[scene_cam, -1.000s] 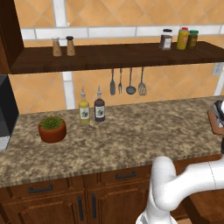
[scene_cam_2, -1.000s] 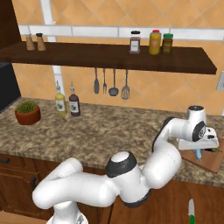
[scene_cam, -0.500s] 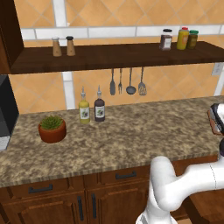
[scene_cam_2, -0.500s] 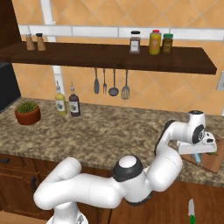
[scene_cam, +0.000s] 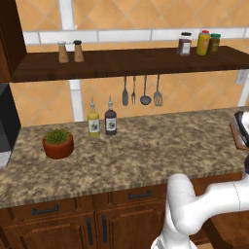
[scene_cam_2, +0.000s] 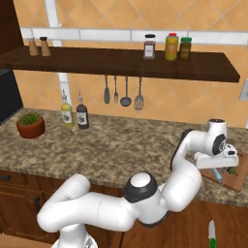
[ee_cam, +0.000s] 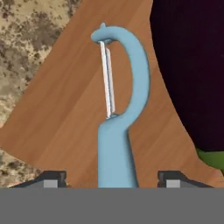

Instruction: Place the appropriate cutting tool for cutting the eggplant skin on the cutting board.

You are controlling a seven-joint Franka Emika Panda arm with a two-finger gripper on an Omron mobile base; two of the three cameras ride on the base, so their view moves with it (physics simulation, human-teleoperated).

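From the hand camera I see the light-blue peeler (ee_cam: 117, 118) lying on the cutting board (ee_cam: 70, 113), its handle running down between my gripper (ee_cam: 112, 179) fingertips (ee_cam: 54, 178), which stand wide apart and clear of it. The dark eggplant (ee_cam: 192, 65) rests just beside the peeler. In the right base view the board (scene_cam_2: 238, 178) sits at the counter's (scene_cam_2: 121, 145) far right end, beneath the gripper (scene_cam_2: 216, 163).

kitchen | granite counter (scene_cam: 146, 151) | hanging utensils (scene_cam: 141, 91) | spice shelf (scene_cam: 126, 61) | wood cabinets (scene_cam: 63, 226)
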